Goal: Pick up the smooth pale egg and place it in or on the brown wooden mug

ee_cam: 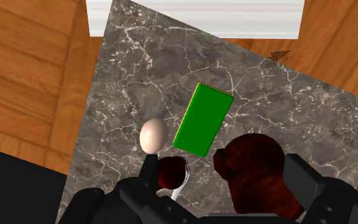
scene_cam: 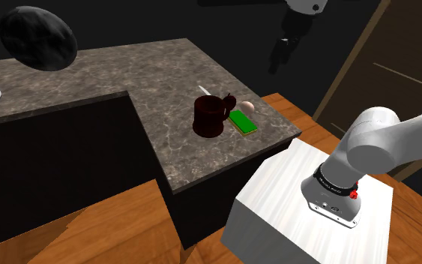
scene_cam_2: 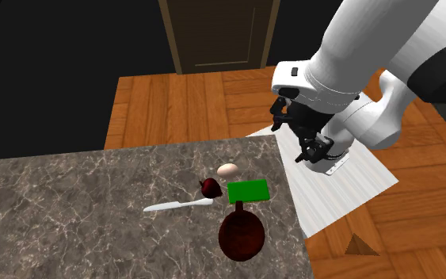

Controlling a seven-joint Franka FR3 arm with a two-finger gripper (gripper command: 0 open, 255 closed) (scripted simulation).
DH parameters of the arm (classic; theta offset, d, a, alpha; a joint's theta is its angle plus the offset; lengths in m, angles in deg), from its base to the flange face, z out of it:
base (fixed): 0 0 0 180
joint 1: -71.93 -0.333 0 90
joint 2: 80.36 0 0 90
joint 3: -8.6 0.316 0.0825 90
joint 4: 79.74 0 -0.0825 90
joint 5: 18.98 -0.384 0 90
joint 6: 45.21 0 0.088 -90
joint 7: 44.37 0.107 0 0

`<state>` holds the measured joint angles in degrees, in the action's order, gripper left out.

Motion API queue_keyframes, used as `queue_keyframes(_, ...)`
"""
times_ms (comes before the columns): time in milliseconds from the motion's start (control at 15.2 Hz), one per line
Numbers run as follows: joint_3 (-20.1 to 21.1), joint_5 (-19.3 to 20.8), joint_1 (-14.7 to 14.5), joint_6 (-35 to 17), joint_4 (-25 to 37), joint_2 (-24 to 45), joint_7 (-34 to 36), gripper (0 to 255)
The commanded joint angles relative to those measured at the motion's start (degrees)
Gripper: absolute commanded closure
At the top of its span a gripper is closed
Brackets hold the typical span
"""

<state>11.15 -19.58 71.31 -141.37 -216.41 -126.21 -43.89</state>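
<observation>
Jaws wide, the gripper [ee_cam: 223, 167] hangs above the marble counter [ee_cam: 139, 63]. The pale egg [ee_cam: 153, 135] lies near a green block [ee_cam: 203, 118] and a dark red round object [ee_cam: 170, 173], which a careless descent might knock.

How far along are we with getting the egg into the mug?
Nothing is done yet: the egg lies on the marble counter beside the green block, apart from the mug. The claw hangs open above them, holding nothing. Left: descend, grasp, lift, place in mug.
</observation>
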Motion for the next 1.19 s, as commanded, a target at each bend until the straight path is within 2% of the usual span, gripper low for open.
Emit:
queue_keyframes(0, 0.0, 0.0, 0.0, 0.0, 0.0, 0.0, 0.0, 0)
queue_keyframes(594, 0.9, 5.8, 2.2, -19.4, -12.1, 6.5, -0.6, 0)
queue_keyframes(1122, 2.0, 14.0, 6.7, -38.3, -17.2, 19.5, 1.9, 0)
